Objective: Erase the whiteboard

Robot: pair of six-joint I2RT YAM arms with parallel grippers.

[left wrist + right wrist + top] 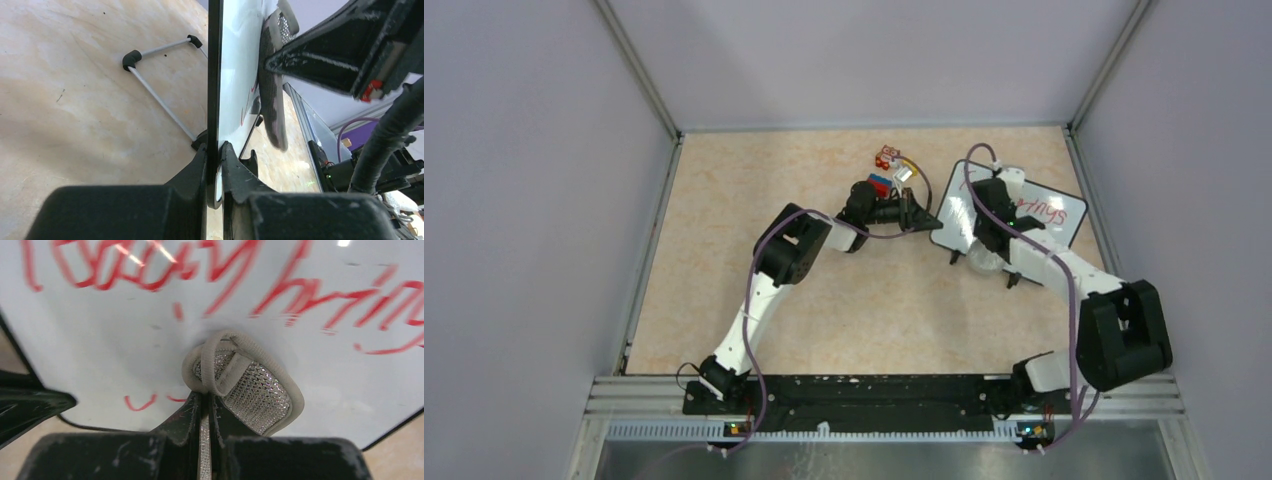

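The whiteboard (pixel 1069 205) stands tilted at the back right of the table, with red handwriting (pixel 280 295) across its white face (pixel 125 355). My left gripper (pixel 932 222) is shut on the board's black frame at its left edge; in the left wrist view the frame (pixel 215 75) runs edge-on between the jaws of this gripper (pixel 215 155). My right gripper (pixel 984 242) is shut on a grey mesh cloth (pixel 255 390) and presses it against the board's lower part, below the writing. The cloth also shows in the left wrist view (pixel 274 100).
A few small red, blue and yellow toys (pixel 889 170) lie at the back, just left of the board. The board's wire stand (pixel 160 100) rests on the table behind it. Grey walls close in the table on three sides; a metal rail (pixel 884 395) runs along the front.
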